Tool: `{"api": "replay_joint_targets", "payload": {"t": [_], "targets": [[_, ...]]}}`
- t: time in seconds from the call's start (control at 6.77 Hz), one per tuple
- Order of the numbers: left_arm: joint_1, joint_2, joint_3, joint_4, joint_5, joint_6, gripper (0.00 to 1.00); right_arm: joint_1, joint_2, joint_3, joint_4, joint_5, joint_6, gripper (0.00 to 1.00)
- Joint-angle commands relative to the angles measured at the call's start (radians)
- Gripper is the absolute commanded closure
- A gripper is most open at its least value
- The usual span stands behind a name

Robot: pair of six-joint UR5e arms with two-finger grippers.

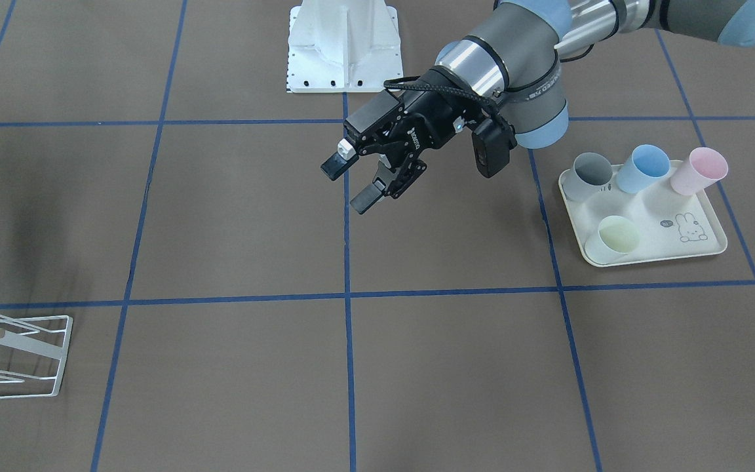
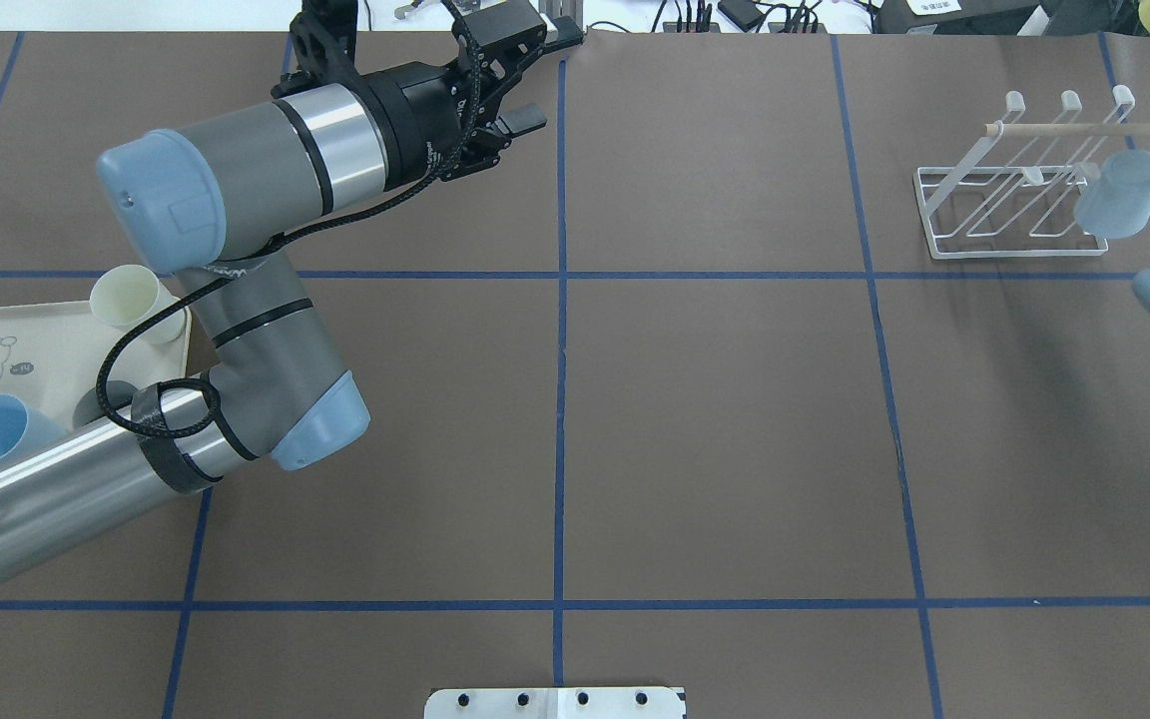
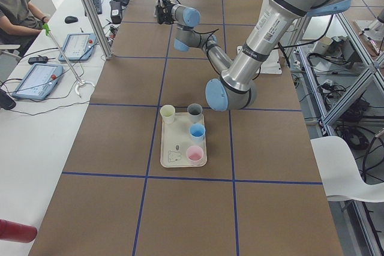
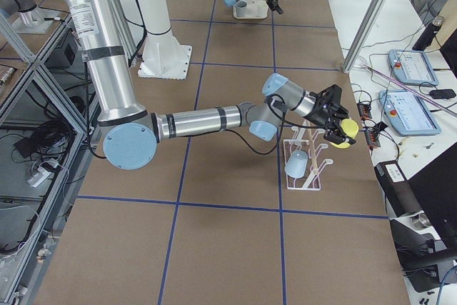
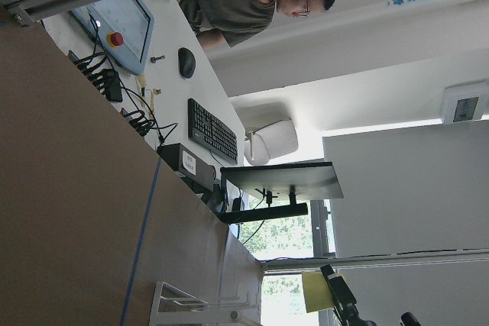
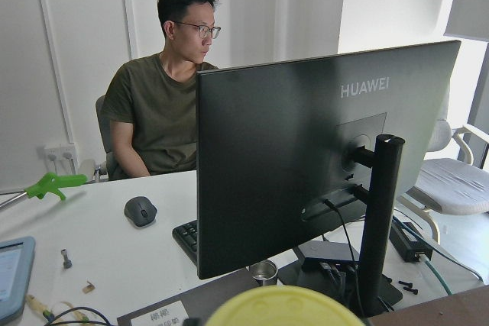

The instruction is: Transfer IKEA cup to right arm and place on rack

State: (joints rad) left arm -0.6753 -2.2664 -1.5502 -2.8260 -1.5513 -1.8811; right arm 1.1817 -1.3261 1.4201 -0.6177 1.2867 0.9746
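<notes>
On my screens the tray (image 1: 653, 257) sits at the left-arm end of the desk (image 1: 233, 216) and carries four upright cups: a grey cup (image 1: 590, 174), a blue cup (image 1: 643, 168) and a pink cup (image 1: 698, 170) in a row, and a pale green cup (image 1: 616, 237) alone at the nearer corner. At the other end, the rack (image 2: 1014, 250) has a dusty-blue cup (image 2: 1119, 195) hanging mouth-down on one prong.

The yellow cup (image 4: 348, 133) is off the desk, up in the air just past the rack on the operators' side. The right pincer (image 4: 340, 126) is clamped on it. In the right wrist view I see only the cup's rim along the bottom edge, not the fingers.

The left pincer (image 1: 350, 182) is spread wide with nothing between its fingers. It hangs above the desk near the centre line, its tips pointing toward the rack end.

The left arm (image 2: 266, 330) folds at the elbow over the tray and reaches forward to the far edge. The right arm (image 4: 196, 121) bends at the elbow and reaches across high above the desk, wrist bent up toward the rack.
</notes>
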Motion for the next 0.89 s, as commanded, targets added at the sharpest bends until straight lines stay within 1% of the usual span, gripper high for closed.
{"api": "replay_joint_targets", "payload": {"t": [0.0,0.74], "targets": [[-0.001,0.001,-0.010,0.002,0.000,0.000,0.01,-0.036,0.018,-0.079,0.006,-0.021,-0.024,1.00],[0.000,0.002,-0.010,0.003,0.000,-0.001,0.01,-0.062,0.024,-0.125,0.003,-0.020,-0.024,1.00]]}}
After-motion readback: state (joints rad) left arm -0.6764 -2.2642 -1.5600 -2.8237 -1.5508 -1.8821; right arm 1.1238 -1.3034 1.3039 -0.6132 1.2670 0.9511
